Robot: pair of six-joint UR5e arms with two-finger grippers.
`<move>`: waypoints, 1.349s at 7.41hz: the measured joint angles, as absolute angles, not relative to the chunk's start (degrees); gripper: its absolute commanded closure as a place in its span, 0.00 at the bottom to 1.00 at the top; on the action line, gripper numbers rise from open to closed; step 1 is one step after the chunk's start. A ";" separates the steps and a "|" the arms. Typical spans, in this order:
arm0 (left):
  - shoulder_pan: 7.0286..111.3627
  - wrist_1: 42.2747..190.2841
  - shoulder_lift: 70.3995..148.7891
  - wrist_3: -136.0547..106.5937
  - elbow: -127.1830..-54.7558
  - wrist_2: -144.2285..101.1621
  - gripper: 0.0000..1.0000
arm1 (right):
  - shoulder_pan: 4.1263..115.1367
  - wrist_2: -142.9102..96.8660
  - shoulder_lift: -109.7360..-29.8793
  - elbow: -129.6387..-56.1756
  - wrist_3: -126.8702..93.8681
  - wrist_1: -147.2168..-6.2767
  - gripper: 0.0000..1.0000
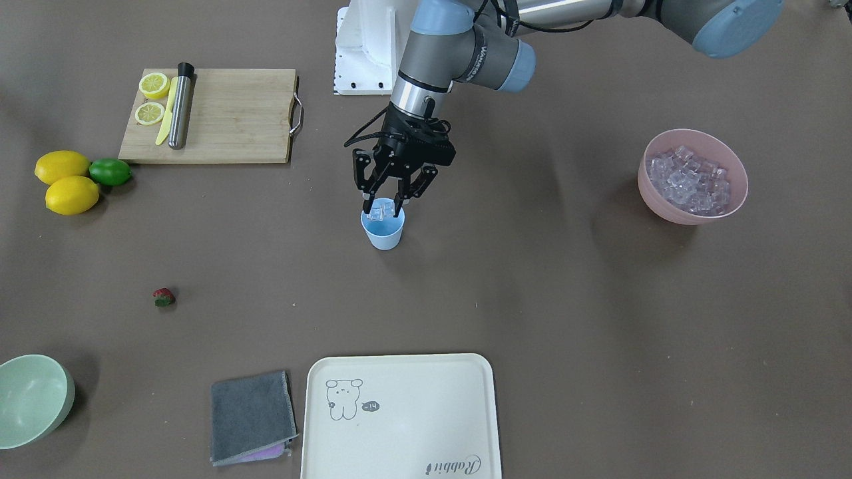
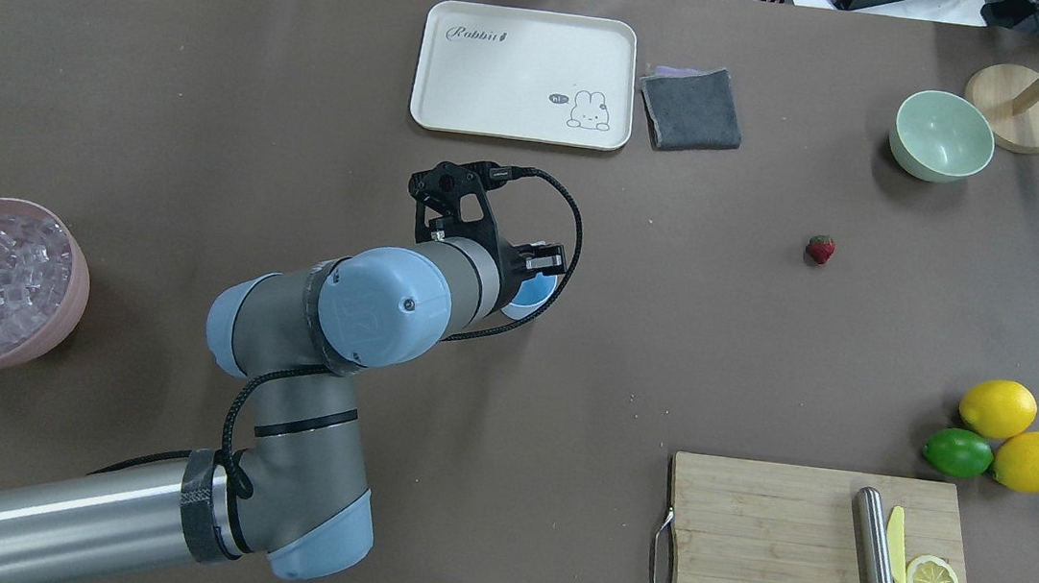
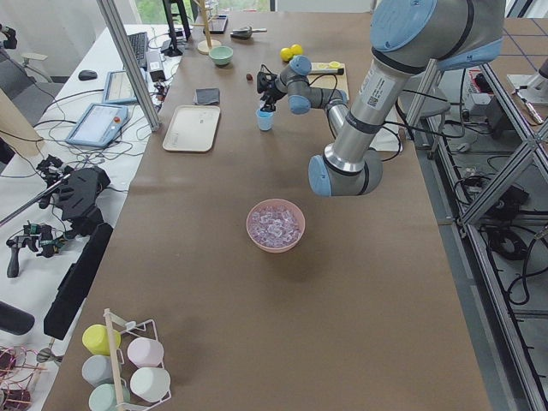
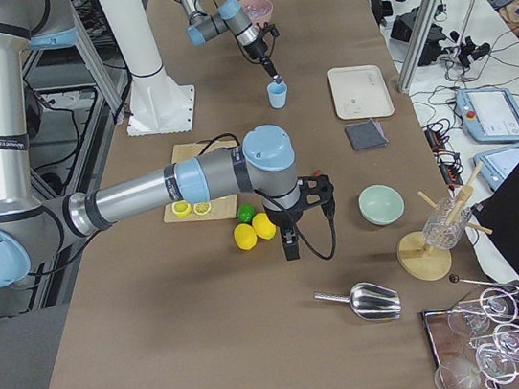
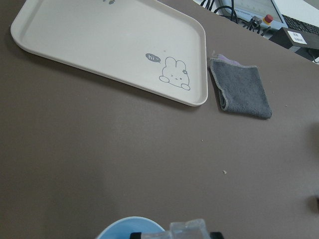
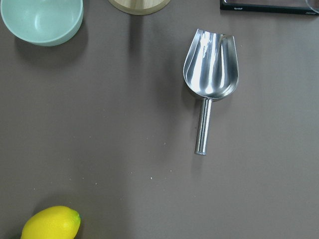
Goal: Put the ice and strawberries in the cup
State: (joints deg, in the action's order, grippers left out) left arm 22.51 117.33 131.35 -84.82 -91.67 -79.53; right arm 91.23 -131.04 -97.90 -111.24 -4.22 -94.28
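Note:
The light-blue cup (image 1: 385, 234) stands mid-table. My left gripper (image 1: 384, 206) hangs right over its mouth, shut on two clear ice cubes (image 1: 382, 212). In the left wrist view the cubes sit just above the cup's rim (image 5: 127, 226). More ice (image 1: 692, 178) fills the pink bowl (image 1: 665, 206). The red strawberry (image 1: 164, 297) lies alone on the table, also in the overhead view (image 2: 819, 249). My right gripper (image 4: 291, 243) hovers by the lemons and shows only in the exterior right view, wide open.
A cutting board (image 1: 226, 116) holds lemon halves, a knife and a steel muddler. Two lemons and a lime (image 1: 110, 171) lie beside it. A cream tray (image 1: 399, 412), grey cloth (image 1: 251, 416) and pale green bowl (image 1: 30, 399) sit along the far edge. A metal scoop (image 6: 209, 69) lies below my right wrist.

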 measured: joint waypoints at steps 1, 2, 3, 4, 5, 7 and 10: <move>22.39 117.35 131.01 -84.38 -91.81 -79.59 0.51 | 91.23 -131.05 -97.91 -111.21 -4.22 -94.27 0.00; 22.36 117.37 130.86 -83.58 -92.16 -79.82 0.04 | 91.23 -131.04 -97.91 -111.14 -4.22 -94.27 0.00; 22.34 117.34 130.76 -82.48 -92.60 -79.92 0.03 | 91.23 -131.05 -97.91 -111.07 -4.22 -94.25 0.00; 22.30 117.28 130.59 -81.21 -93.03 -79.90 0.03 | 91.23 -131.05 -97.90 -111.04 -4.22 -94.23 0.00; 22.27 117.26 130.40 -80.50 -93.49 -79.91 0.03 | 91.23 -131.04 -97.86 -110.99 -4.22 -94.24 0.00; 22.24 117.34 129.53 -80.09 -95.12 -81.00 0.02 | 91.23 -131.04 -97.83 -110.94 -4.22 -94.26 0.00; 23.53 112.12 122.06 -73.60 -103.87 -84.86 0.00 | 91.23 -130.97 -97.82 -110.77 -4.22 -94.23 0.00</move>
State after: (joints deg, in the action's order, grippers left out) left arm 23.53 112.12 122.06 -73.60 -103.87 -84.86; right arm 91.23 -130.97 -97.82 -110.77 -4.22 -94.23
